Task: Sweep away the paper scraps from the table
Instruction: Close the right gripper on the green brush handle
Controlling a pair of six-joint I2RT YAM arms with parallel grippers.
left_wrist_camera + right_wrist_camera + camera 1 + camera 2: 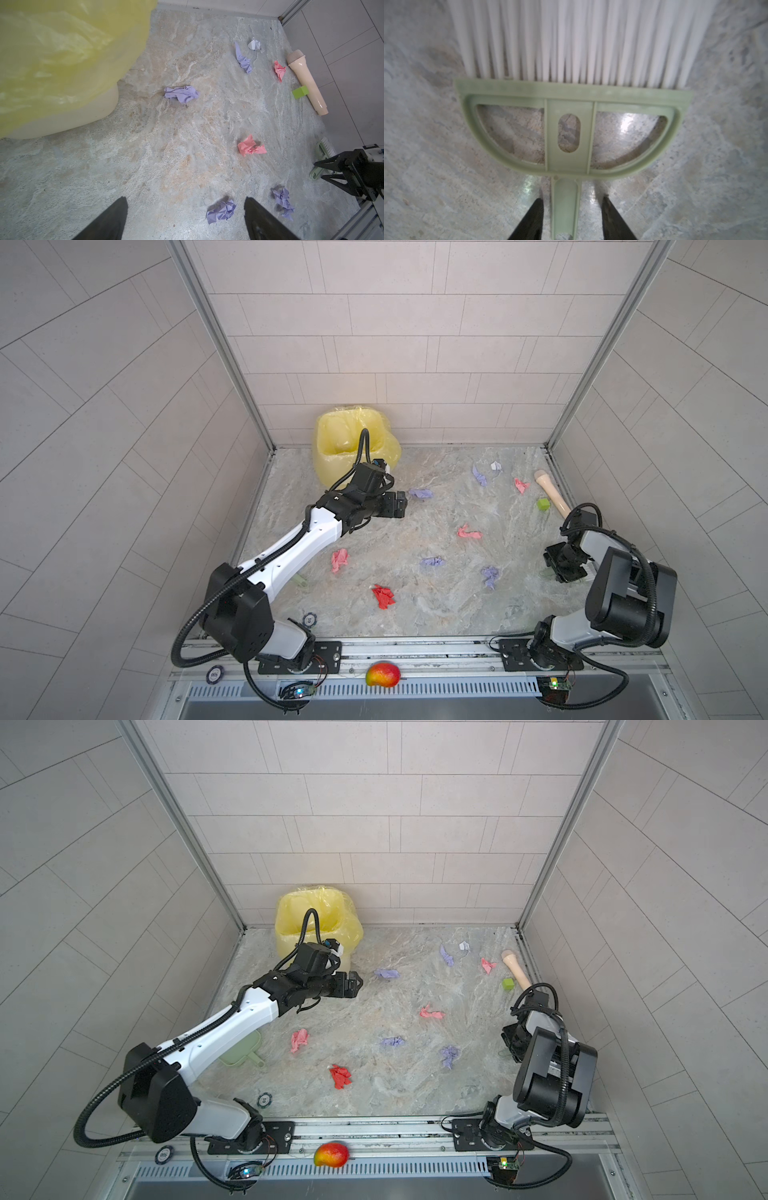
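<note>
Several crumpled paper scraps lie scattered on the marble table [436, 614]: lavender ones [420, 493] [431, 561] [489, 576], pink ones [340, 559] [469, 532] [520, 485], a red one [383, 596] and a white one [496, 466]. My left gripper [401, 506] hovers open over the table beside the bin, nothing between its fingers [255, 218]. My right gripper [572, 198] is low at the right edge. Its jaws straddle the handle of a green brush [571, 97] with white bristles, a gap showing on both sides.
A bin lined with a yellow bag [353, 448] stands at the back left. A green dustpan [243, 1052] lies under the left arm. A toy microphone [550, 493] and a green cube [542, 504] lie by the right rail. A mango [383, 674] rests on the front rail.
</note>
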